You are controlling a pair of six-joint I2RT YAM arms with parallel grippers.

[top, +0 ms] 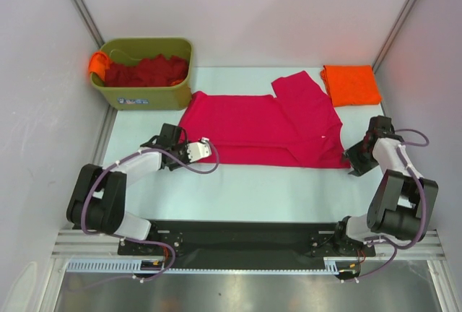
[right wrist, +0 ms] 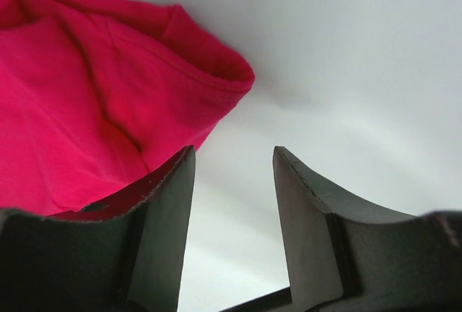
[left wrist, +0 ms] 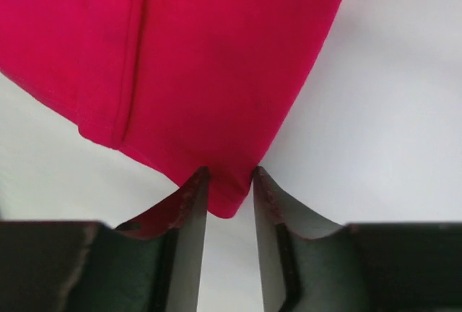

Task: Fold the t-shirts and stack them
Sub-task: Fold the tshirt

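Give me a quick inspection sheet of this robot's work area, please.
Surface: pale table, flat.
Job's things: pink shirt spread out, partly folded; orange shirt folded at far right; dark red shirts in the green bin.
Clutter: nothing seen.
Hands: left hand open around the pink shirt's near corner; right hand open beside its right edge.
Cables: purple cables looped along both arms.
Surroundings: white walls.
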